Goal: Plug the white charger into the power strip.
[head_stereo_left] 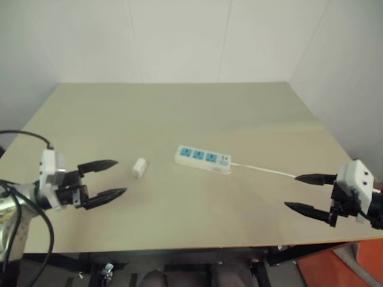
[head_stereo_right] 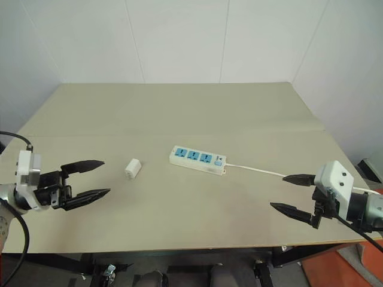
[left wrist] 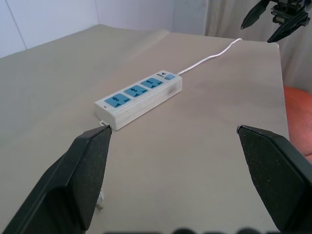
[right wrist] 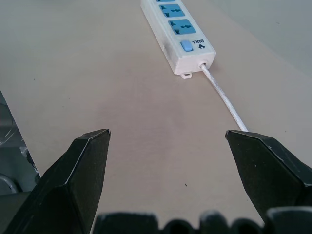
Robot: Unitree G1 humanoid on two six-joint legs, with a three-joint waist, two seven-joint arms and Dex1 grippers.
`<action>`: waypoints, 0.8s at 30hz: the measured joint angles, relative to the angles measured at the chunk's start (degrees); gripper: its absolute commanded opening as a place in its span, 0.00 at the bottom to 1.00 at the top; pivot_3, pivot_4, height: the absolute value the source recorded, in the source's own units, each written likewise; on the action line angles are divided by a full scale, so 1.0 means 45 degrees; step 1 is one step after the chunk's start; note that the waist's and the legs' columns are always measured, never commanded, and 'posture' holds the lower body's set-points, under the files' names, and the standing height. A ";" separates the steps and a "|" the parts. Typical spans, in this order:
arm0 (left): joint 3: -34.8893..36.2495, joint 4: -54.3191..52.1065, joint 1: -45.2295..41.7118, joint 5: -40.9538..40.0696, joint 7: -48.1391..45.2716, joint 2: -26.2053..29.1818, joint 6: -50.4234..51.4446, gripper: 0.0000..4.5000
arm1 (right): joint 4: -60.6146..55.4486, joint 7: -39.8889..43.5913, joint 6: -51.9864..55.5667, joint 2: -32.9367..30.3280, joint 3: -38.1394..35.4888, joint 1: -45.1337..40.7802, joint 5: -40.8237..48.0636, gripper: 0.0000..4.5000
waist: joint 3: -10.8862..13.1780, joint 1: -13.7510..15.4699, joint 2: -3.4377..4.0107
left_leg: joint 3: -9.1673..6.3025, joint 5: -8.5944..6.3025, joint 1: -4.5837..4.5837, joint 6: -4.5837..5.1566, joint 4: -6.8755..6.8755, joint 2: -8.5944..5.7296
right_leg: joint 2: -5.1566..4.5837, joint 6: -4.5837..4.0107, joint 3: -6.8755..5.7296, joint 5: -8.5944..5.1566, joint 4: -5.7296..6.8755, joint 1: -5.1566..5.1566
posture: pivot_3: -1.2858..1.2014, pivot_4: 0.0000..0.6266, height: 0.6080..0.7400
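A broad beige rectangular table (head_stereo_left: 179,113) bears everything. Near its middle lies the long white power strip (head_stereo_left: 203,159) with three blue outlet faces, its thin white cord (head_stereo_left: 263,170) trailing toward the right edge. The left gripper (head_stereo_left: 114,177) hovers over the table's left side, its black fingers spread wide and empty. The right gripper (head_stereo_left: 304,192) hangs over the right edge near the cord, equally wide and empty. The small white rounded charger block (head_stereo_left: 139,167) lies between the left gripper and the strip, unplugged and apart from both.
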 measured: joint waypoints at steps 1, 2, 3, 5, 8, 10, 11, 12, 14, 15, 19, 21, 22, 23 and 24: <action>0.0000 0.0004 -0.0007 0.0005 0.0002 0.0000 -0.0010 1.00 | 0.0008 0.0000 -0.0030 0.0000 0.0001 0.0004 -0.0016 0.99 | 0.0000 0.0005 0.0000 | 0.0000 0.0000 0.0000 0.0000 0.0000 -0.0001 | -0.0001 0.0000 0.0001 0.0000 0.0000 0.0000 | 0.52 0.24 1.00; -0.0001 0.0015 -0.0013 0.0019 0.0003 -0.0001 -0.0037 1.00 | 0.0010 0.0000 -0.0097 0.0001 0.0001 0.0021 -0.0034 0.99 | 0.0000 0.0010 0.0000 | 0.0000 0.0000 -0.0001 0.0000 0.0000 -0.0001 | -0.0001 0.0000 0.0000 0.0000 -0.0001 0.0000 | 0.52 0.24 1.00; -0.0011 0.0038 -0.0021 0.0048 0.0015 -0.0009 -0.0086 1.00 | 0.0012 0.0002 -0.0180 0.0004 0.0001 0.0059 -0.0048 0.99 | 0.0000 0.0013 0.0000 | 0.0000 0.0000 -0.0001 0.0000 0.0000 -0.0001 | -0.0001 0.0000 0.0000 0.0000 -0.0001 0.0001 | 0.52 0.24 1.00; -0.0060 0.0092 -0.0094 0.0159 0.0122 -0.0063 -0.0146 1.00 | 0.0026 0.0003 -0.0232 0.0017 0.0006 0.0119 -0.0056 0.99 | 0.0000 0.0015 0.0000 | 0.0000 0.0000 0.0000 0.0000 0.0000 -0.0001 | -0.0002 0.0000 0.0000 0.0000 -0.0001 0.0001 | 0.52 0.24 1.00; -0.0311 0.0219 -0.0408 0.0296 0.0414 -0.0253 -0.0152 1.00 | 0.0035 0.0000 -0.0236 0.0019 0.0043 0.0130 -0.0067 0.99 | -0.0001 0.0021 -0.0001 | -0.0001 0.0000 0.0001 0.0000 0.0000 -0.0001 | -0.0001 0.0002 0.0000 0.0001 0.0000 0.0005 | 0.52 0.24 1.00; -0.0389 0.0247 -0.0508 0.0296 0.0396 -0.0291 -0.0171 1.00 | 0.0022 0.0003 -0.0234 0.0019 0.0049 0.0140 -0.0025 0.99 | -0.0001 0.0020 -0.0001 | -0.0001 0.0000 -0.0001 0.0000 0.0000 -0.0001 | -0.0001 0.0002 0.0000 0.0001 -0.0001 0.0004 | 0.52 0.24 1.00; -0.0416 0.0280 -0.0559 0.0295 0.0363 -0.0291 -0.0213 1.00 | 0.0006 0.0010 -0.0232 0.0020 0.0049 0.0155 0.0006 0.99 | -0.0001 0.0021 -0.0001 | -0.0001 0.0000 -0.0002 0.0000 0.0000 -0.0002 | -0.0001 0.0001 0.0000 0.0001 -0.0001 0.0003 | 0.52 0.24 1.00; -0.0439 0.0309 -0.0589 0.0295 0.0346 -0.0291 -0.0264 1.00 | -0.0006 0.0024 -0.0231 0.0020 0.0049 0.0171 0.0049 0.99 | -0.0001 0.0017 -0.0001 | -0.0001 0.0000 -0.0002 0.0000 0.0000 -0.0001 | -0.0001 0.0001 0.0001 0.0001 -0.0002 0.0003 | 0.52 0.24 1.00; -0.0460 0.0320 -0.0597 0.0282 0.0360 -0.0292 -0.0279 1.00 | -0.0019 0.0024 -0.0231 0.0020 0.0049 0.0216 0.0072 0.99 | -0.0001 0.0002 -0.0001 | 0.0001 0.0000 0.0001 0.0000 0.0000 -0.0001 | -0.0001 0.0002 0.0002 0.0002 -0.0001 0.0003 | 0.52 0.24 1.00; -0.0460 0.0320 -0.0599 0.0270 0.0371 -0.0295 -0.0278 1.00 | -0.0016 -0.0024 -0.0221 0.0020 0.0069 0.0199 0.0060 0.99 | -0.0001 0.0002 -0.0002 | 0.0001 0.0000 0.0003 0.0000 0.0000 -0.0001 | -0.0001 0.0002 0.0002 0.0002 0.0001 0.0005 | 0.52 0.24 1.00; -0.0648 0.0366 -0.0987 0.0287 0.0574 -0.0547 -0.0270 1.00 | 0.0549 -0.0368 0.0018 0.0019 0.1110 -0.1087 -0.0204 0.99 | -0.0004 -0.0019 -0.0006 | 0.0004 0.0001 0.0030 0.0000 0.0001 -0.0002 | 0.0000 0.0008 0.0005 0.0008 0.0002 0.0022 | 0.52 0.24 1.00; -0.1061 0.0365 -0.1283 0.0428 0.0672 -0.0567 -0.0218 1.00 | 0.1290 -0.0376 -0.0045 0.0076 0.2277 -0.2254 -0.0700 0.99 | -0.0007 -0.0027 -0.0011 | 0.0008 0.0001 0.0042 0.0001 0.0001 -0.0001 | 0.0002 0.0008 0.0009 0.0010 0.0001 0.0029 | 0.52 0.24 1.00; -0.1382 0.0356 -0.1472 0.0622 0.0692 -0.0566 -0.0187 1.00 | 0.1851 -0.0347 -0.0178 0.0249 0.2895 -0.2935 -0.1008 0.99 | -0.0008 -0.0041 -0.0012 | 0.0009 0.0001 0.0044 0.0001 0.0001 -0.0002 | 0.0003 0.0008 0.0010 0.0009 0.0001 0.0030 | 0.52 0.24 1.00; -0.1709 0.0315 -0.1598 0.0849 0.0744 -0.0572 -0.0189 1.00 | 0.2421 -0.0289 -0.0357 0.0477 0.3500 -0.3575 -0.1325 0.99 | -0.0007 -0.0038 -0.0009 | 0.0008 0.0001 0.0033 0.0001 0.0000 -0.0003 | 0.0003 0.0005 0.0009 0.0008 0.0000 0.0019 | 0.52 0.24 1.00; -0.1997 0.0356 -0.1756 0.1100 0.0891 -0.0657 -0.0196 1.00 | 0.3381 -0.0130 -0.0699 0.0837 0.4195 -0.4465 -0.1706 0.99 | -0.0007 -0.0060 -0.0010 | 0.0010 0.0001 0.0036 0.0001 0.0000 -0.0001 | 0.0005 0.0002 0.0011 0.0008 -0.0001 0.0022 | 0.52 0.24 1.00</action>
